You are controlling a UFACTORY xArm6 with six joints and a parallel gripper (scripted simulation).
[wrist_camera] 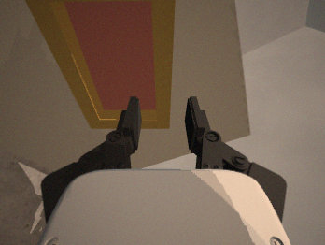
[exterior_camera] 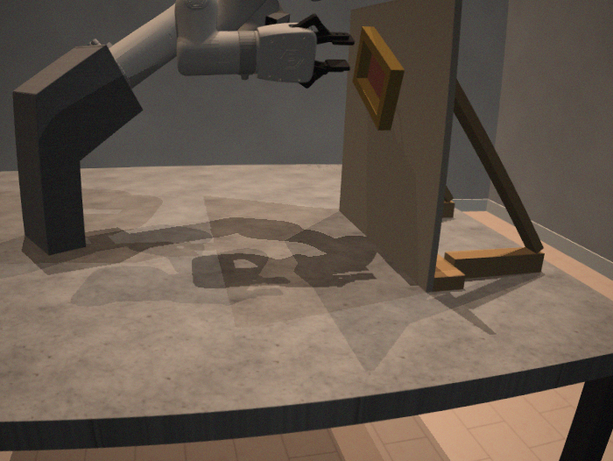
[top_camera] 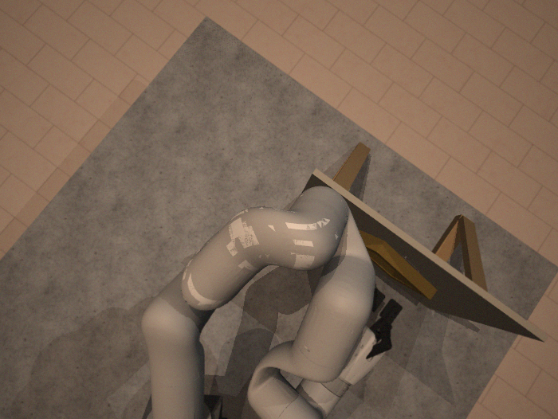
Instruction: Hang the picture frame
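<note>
A yellow picture frame (exterior_camera: 377, 76) with a red picture hangs high on the upright board (exterior_camera: 396, 163). In the top view the frame (top_camera: 396, 265) stands out from the board at an angle. The screw is hidden behind the frame. My gripper (exterior_camera: 341, 49) is level with the frame, its fingertips just short of the frame's near edge. In the wrist view the fingers stand half apart with nothing between them; one yellow side bar of the frame (wrist_camera: 112, 56) lies ahead in line with the gap. I cannot tell if the fingertips touch the frame.
Wooden braces (exterior_camera: 490, 208) prop the board from behind, with foot blocks (exterior_camera: 490, 262) on the table. The arm's dark pedestal (exterior_camera: 54, 148) stands at the left. The table's front edge (exterior_camera: 297, 411) runs across the foreground.
</note>
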